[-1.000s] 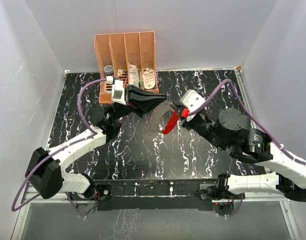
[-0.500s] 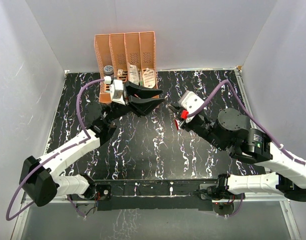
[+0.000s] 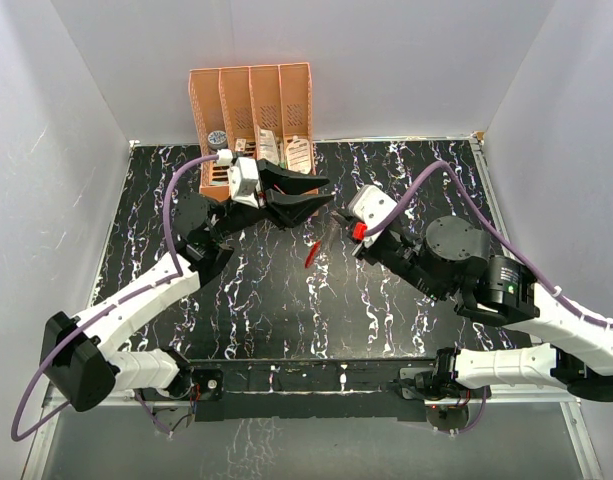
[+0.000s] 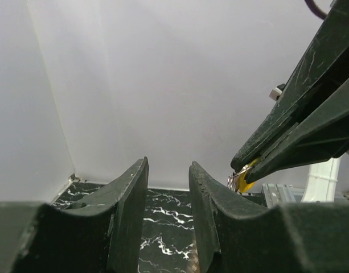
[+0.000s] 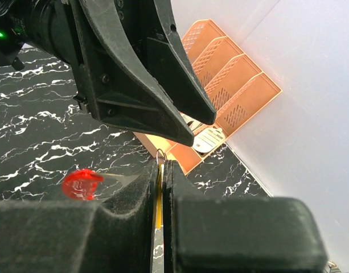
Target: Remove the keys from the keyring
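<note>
My right claw (image 3: 334, 214) is pinched shut on the yellowish key (image 5: 158, 193), with the arm stretched forward and to the left. My left claw (image 3: 328, 192), parted and empty, points its tips just beside it. The keyring (image 3: 312, 252), its red tag blurred, is below my right claw's tip.

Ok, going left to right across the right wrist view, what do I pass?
red tag → gold key pinched in the right gripper → orange rack. The left gripper spans much of the width, so it's left out.
</note>
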You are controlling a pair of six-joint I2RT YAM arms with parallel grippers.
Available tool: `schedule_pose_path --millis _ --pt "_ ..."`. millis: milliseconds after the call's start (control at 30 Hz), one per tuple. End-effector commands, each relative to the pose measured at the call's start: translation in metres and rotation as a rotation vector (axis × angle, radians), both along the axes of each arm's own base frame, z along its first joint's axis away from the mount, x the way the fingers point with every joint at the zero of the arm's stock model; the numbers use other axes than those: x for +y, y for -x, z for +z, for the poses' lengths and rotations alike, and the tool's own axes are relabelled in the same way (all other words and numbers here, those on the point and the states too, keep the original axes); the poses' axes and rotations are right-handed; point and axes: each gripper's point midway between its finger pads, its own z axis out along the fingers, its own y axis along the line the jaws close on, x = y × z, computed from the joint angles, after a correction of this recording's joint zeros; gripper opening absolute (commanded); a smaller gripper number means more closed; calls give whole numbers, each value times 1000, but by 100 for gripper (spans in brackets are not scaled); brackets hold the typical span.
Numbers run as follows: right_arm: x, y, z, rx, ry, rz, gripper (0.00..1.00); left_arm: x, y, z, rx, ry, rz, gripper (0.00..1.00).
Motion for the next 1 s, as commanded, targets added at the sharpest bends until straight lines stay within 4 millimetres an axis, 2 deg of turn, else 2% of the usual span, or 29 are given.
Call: schedule_pose_path --millis 0,167,333,467,633,733,833,967 --pt "-7 3 35 -40 -101 0 0 2 6 12 -45 0 -14 33" --pt "-10 2 35 -46 -103 -11 0 14 -1 -2 -14 -28 76 33" --pt "-15 -3 35 -57 -109 -52 0 20 0 -22 -22 -101 119 26" --pt "-4 3 33 -29 -49 10 0 29 -6 -33 -28 -123 189 26" --pt "10 1 10 102 138 4 0 46 -28 -47 -29 -207 359 25" --pt "20 -10 -17 162 295 -63 0 55 -41 -60 -22 -274 445 25" --pt "31 -21 -41 189 451 -111 0 59 -45 -71 -19 -327 476 24" --pt "35 -20 -41 200 477 -98 0 65 -46 -73 -17 -329 508 28"
